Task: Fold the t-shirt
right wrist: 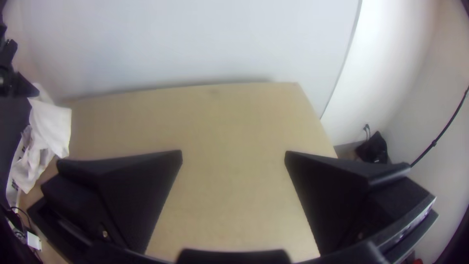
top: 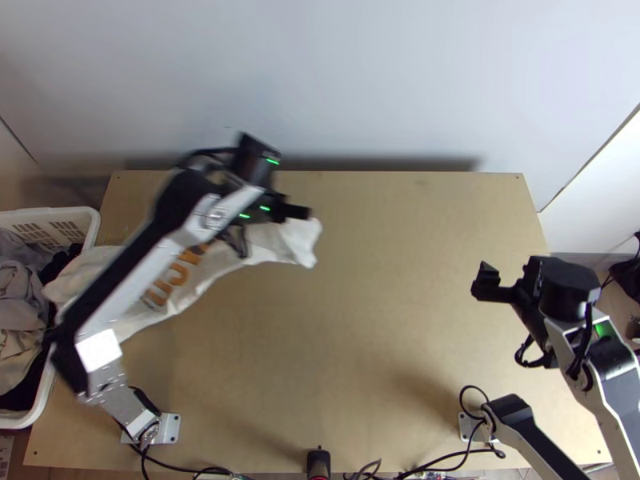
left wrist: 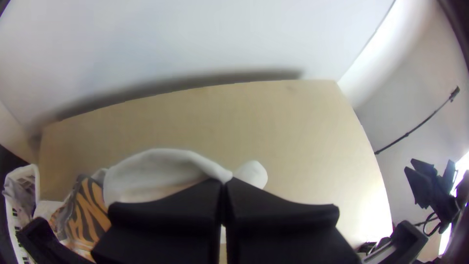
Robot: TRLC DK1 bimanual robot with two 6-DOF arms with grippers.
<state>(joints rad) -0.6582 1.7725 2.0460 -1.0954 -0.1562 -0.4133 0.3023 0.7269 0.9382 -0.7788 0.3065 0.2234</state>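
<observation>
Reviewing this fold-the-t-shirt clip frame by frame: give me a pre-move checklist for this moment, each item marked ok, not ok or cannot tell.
1. Left claw has the cloth: ok, its fingers are shut on a gathered part of the white t-shirt.
2. Right claw ready to grasp: ok, fingers wide apart, nothing between them.
3. Both claws on the shirt: not ok, the right claw is well away from it, at the other side of the table.
4. Shirt spread flat for folding: not ok, it is bunched and stretched out toward the laundry basket.
5. Shirt free of the basket: cannot tell, the left arm covers part of that end.
</observation>
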